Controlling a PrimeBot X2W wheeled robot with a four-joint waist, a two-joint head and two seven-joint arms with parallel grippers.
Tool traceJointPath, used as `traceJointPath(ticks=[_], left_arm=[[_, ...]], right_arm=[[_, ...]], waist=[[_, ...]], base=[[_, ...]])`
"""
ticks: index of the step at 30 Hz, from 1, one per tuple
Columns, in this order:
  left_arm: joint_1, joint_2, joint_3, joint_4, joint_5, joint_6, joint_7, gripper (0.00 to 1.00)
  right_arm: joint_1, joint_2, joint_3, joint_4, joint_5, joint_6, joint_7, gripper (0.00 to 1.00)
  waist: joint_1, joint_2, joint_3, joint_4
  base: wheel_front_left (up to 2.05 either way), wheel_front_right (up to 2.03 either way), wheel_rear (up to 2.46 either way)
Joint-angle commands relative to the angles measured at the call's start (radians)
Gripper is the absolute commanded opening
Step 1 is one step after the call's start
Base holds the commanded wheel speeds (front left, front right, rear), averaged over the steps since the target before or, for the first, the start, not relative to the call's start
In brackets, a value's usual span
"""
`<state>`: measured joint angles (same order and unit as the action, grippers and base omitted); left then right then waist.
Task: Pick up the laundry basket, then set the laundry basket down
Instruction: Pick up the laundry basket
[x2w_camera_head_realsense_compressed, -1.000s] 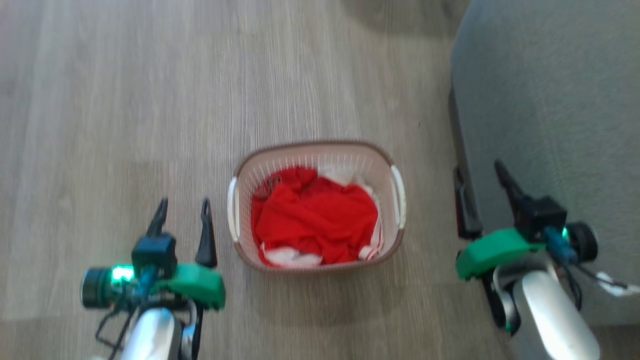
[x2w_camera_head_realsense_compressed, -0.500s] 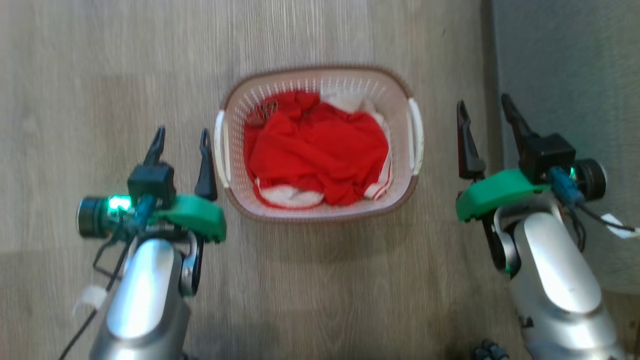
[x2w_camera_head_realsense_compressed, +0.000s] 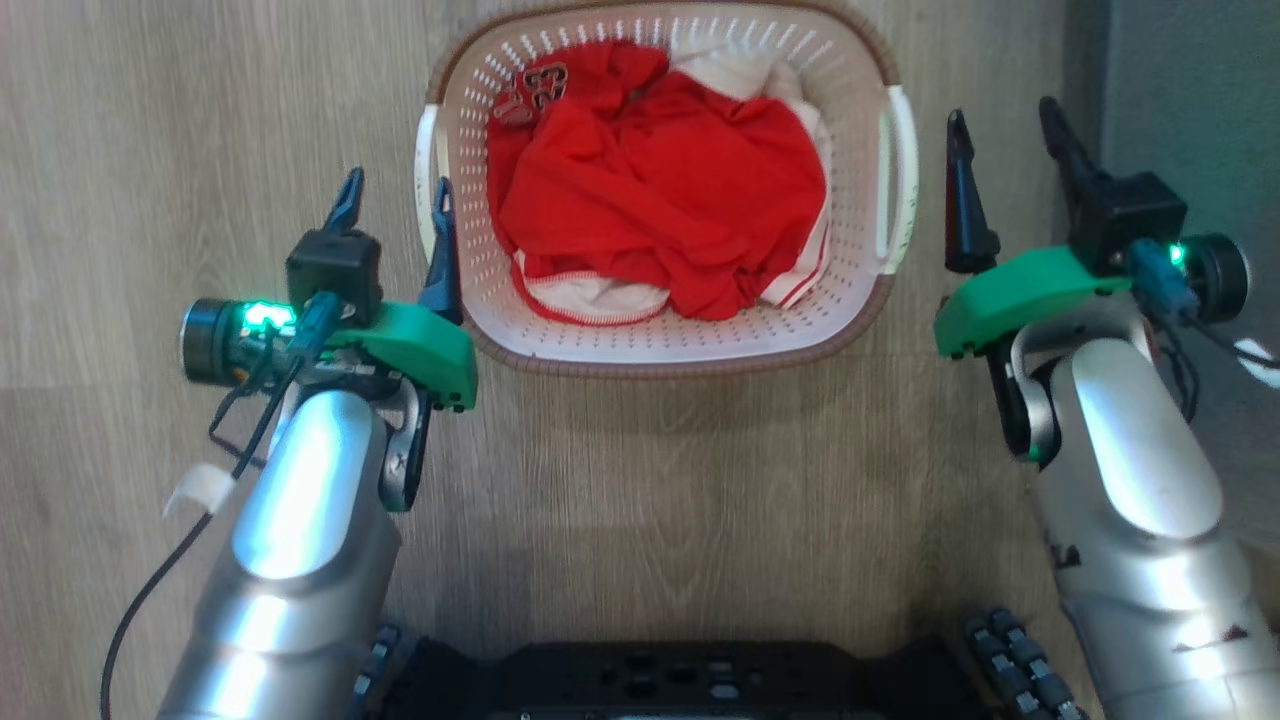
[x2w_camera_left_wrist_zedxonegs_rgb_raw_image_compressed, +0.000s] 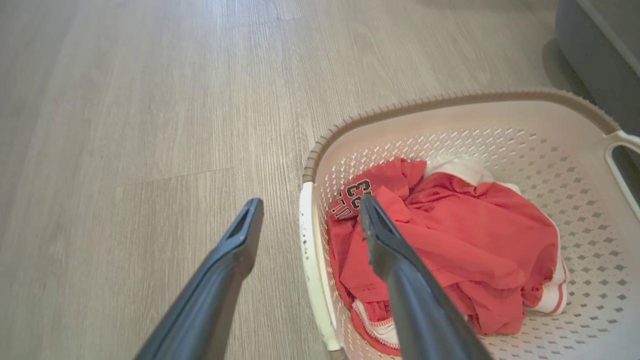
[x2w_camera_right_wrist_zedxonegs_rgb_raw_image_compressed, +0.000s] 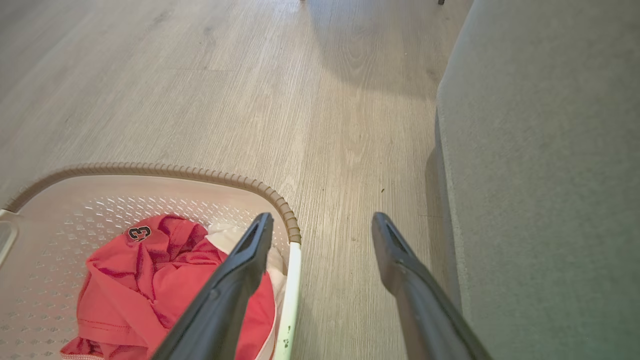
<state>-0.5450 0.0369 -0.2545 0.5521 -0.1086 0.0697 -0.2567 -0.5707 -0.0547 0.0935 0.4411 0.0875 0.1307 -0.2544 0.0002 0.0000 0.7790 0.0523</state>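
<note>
- A cream-white perforated laundry basket (x2w_camera_head_realsense_compressed: 680, 335) with a brown woven-look rim sits on the wood-grain floor (x2w_camera_head_realsense_compressed: 150, 120) at the top centre of the head view, between the robot's two arms.
- The left tool (x2w_camera_head_realsense_compressed: 398, 188), spread wide and holding nothing, stands at the basket's white left handle (x2w_camera_head_realsense_compressed: 427, 170). In the left wrist view one finger is outside that handle and the other over the basket's inside, a placement that looks set for a pinch.
- The right tool (x2w_camera_head_realsense_compressed: 1002, 112), equally wide and empty, lines up by the right handle (x2w_camera_head_realsense_compressed: 897, 170), close to grey upholstery (x2w_camera_head_realsense_compressed: 1180, 80) at the right edge.
- Inside lies a crumpled red garment (x2w_camera_head_realsense_compressed: 660, 190) with white cloth (x2w_camera_head_realsense_compressed: 740, 70) beneath.
</note>
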Motion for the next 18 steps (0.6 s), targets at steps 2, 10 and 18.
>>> traceJointPath(ticks=[2, 10, 18], left_arm=[[-0.019, 0.014, 0.000, 0.029, -0.013, -0.011, -0.005, 1.00], [-0.087, 0.013, -0.042, 0.139, -0.050, -0.026, -0.005, 1.00], [-0.164, 0.013, -0.085, 0.284, -0.105, -0.040, -0.005, 1.00]], right_arm=[[-0.008, 0.005, 0.013, 0.007, -0.002, 0.000, -0.007, 1.00], [-0.056, 0.005, 0.009, 0.087, 0.009, 0.000, -0.007, 1.00], [-0.096, 0.005, 0.039, 0.186, 0.033, 0.000, -0.007, 1.00]], waist=[[-0.0002, 0.0000, 0.047, 0.013], [-0.0002, 0.0000, 0.086, 0.024], [-0.0002, 0.0000, 0.114, 0.036]], base=[[0.00, 0.00, 0.00], [0.00, 0.00, 0.00], [0.00, 0.00, 0.00]])
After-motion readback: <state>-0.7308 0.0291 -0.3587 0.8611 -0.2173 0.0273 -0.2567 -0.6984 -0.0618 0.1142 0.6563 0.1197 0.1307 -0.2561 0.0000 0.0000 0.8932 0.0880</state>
